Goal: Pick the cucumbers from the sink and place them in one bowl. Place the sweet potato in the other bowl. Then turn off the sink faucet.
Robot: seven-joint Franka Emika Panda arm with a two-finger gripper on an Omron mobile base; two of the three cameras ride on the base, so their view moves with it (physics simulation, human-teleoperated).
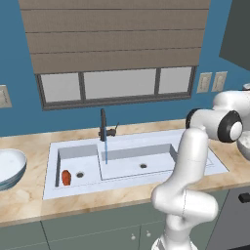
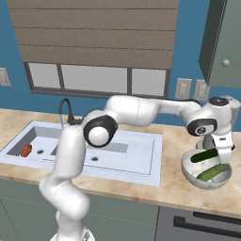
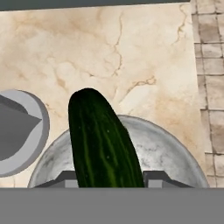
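My gripper [image 2: 222, 156] hangs over the pale grey bowl [image 2: 190, 170] on the counter right of the sink [image 2: 141, 162], shut on the darker green cucumber [image 2: 204, 156]. In the hand view that cucumber [image 3: 103, 140] sticks out between the two fingertips [image 3: 65, 179], above the bowl's rim [image 3: 175, 146]. The lighter green cucumber [image 2: 212, 173] lies inside this bowl. The orange-red sweet potato [image 1: 66, 177] rests in the small left basin, beside its drain. The wide white bowl [image 1: 10, 166] stands on the counter left of the sink. Water runs from the dark faucet [image 1: 103, 126].
A tall grey cylinder [image 3: 17, 131] stands close beside the grey bowl. The counter's front edge runs just in front of that bowl, with a dark stove front [image 2: 202, 223] below. The arm [image 2: 141, 110] stretches across above the wider basin.
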